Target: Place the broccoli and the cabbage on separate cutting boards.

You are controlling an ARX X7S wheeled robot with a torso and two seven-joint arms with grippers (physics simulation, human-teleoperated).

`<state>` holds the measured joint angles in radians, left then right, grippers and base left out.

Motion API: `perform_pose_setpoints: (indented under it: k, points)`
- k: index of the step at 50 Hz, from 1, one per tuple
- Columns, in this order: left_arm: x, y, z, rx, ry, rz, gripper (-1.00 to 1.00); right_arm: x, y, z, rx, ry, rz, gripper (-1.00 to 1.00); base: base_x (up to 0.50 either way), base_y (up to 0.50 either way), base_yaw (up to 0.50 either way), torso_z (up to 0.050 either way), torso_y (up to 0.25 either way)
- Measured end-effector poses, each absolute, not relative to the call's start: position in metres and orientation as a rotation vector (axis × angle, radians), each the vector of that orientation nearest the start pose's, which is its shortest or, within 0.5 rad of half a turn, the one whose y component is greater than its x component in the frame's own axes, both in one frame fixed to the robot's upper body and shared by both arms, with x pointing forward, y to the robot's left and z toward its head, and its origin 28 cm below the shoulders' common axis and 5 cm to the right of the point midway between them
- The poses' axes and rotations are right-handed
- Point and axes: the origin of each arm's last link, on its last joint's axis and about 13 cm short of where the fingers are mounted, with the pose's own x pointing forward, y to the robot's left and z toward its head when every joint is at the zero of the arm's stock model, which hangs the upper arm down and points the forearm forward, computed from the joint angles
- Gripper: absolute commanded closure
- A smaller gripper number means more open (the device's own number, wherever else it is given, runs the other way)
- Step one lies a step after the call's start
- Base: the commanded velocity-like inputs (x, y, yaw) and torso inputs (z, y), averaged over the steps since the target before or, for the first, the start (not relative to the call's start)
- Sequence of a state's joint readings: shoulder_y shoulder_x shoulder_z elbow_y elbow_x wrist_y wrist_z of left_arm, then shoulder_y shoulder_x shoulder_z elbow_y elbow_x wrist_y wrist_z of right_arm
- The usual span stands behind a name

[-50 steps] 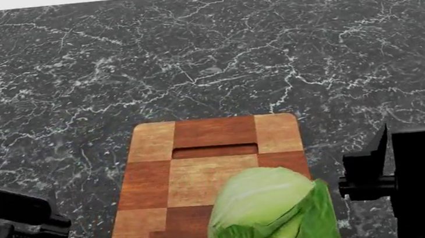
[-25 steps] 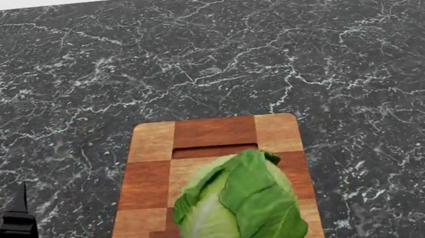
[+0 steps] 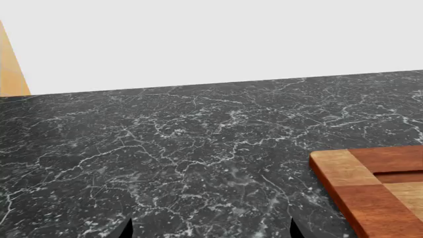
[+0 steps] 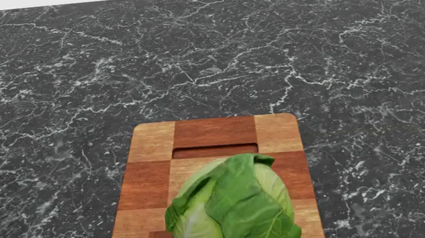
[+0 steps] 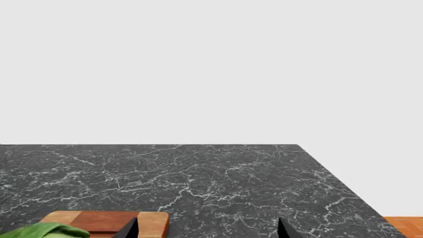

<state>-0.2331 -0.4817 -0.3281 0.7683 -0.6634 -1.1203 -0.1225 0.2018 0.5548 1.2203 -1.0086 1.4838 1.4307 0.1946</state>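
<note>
— Where's the cabbage (image 4: 233, 210)?
— It's sitting on the checkered cutting board (image 4: 215, 133), on the end nearest me, just below the handle slot (image 4: 215, 151).
— And the grippers?
— My left gripper (image 3: 210, 229) shows two fingertips spread wide over the black marble counter (image 4: 206, 55), beside the board. My right gripper (image 5: 207, 228) is spread wide too, holding nothing.

We see a cabbage (image 4: 233, 210), light green with a darker green veined outer leaf. Cutting board (image 4: 214, 132) is a checker patchwork of light tan and reddish-brown blocks, orange-brown rim. Counter (image 4: 206, 55) is black marble with white veining. Black fingertips (image 3: 126, 229) show in our wrist views. Background is pale grey.
</note>
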Motion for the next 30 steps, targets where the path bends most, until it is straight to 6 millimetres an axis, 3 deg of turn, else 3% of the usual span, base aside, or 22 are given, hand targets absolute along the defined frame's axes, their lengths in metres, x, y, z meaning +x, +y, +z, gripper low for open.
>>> perform_pose_setpoints:
  k: [12, 30]
  points:
    - [0.179, 0.306, 0.179, 0.04, 0.064, 0.008, -1.0, 0.106, -0.215, 0.215, -0.012, -0.168, -0.006, -1.0, 0.0, 0.0, 0.0, 0.0, 0.0]
    - [0.161, 0.314, 0.196, 0.048, 0.028, 0.034, -1.0, 0.098, -0.213, 0.226, -0.042, -0.228, -0.033, -1.0, -0.01, 0.5, 0.0, 0.0, 0.0]
